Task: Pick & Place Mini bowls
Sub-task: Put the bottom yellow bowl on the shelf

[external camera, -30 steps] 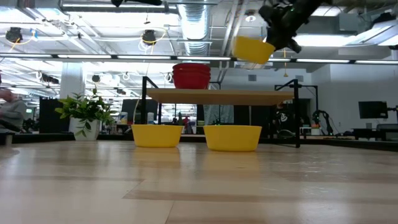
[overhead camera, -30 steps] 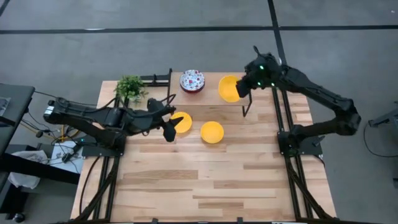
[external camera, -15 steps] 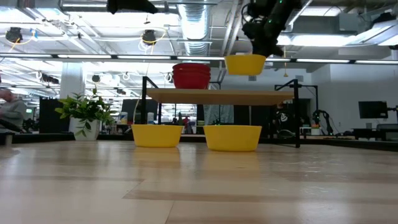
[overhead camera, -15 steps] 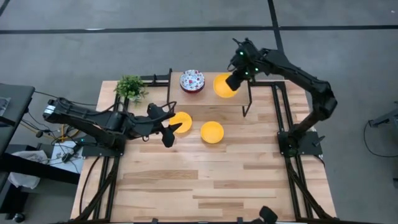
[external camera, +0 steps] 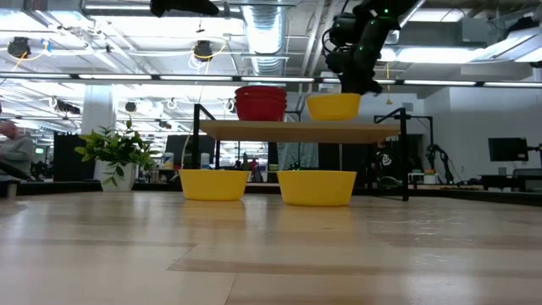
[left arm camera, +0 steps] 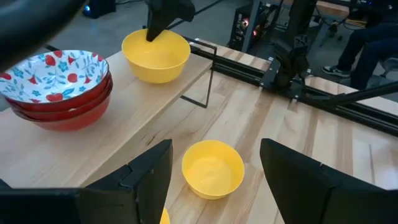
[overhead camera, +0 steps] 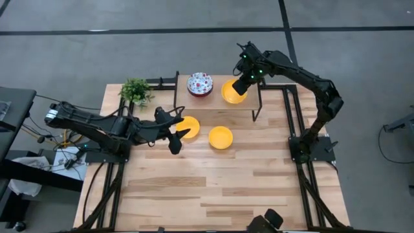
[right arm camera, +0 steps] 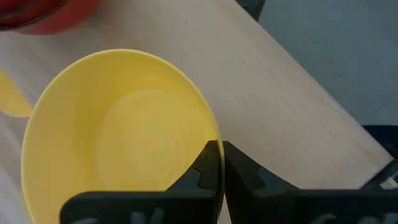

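yellow mini bowl (right arm camera: 118, 118), plain, glossy, rim pinched by right fingers (right arm camera: 211, 163); left fingers (left arm camera: 149, 174) spread

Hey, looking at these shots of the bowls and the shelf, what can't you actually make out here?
- The stack of white floral bowls with red outsides: high view shows one rim; left wrist view suggests several, exact count unclear.
- Yellow bowl under the left hand: partly covered by the hand in the high view.
- Yellow bowl on the wooden shelf: whether it rests fully on the shelf; the right hand grips its rim.
- People behind the table: blurred, low view.
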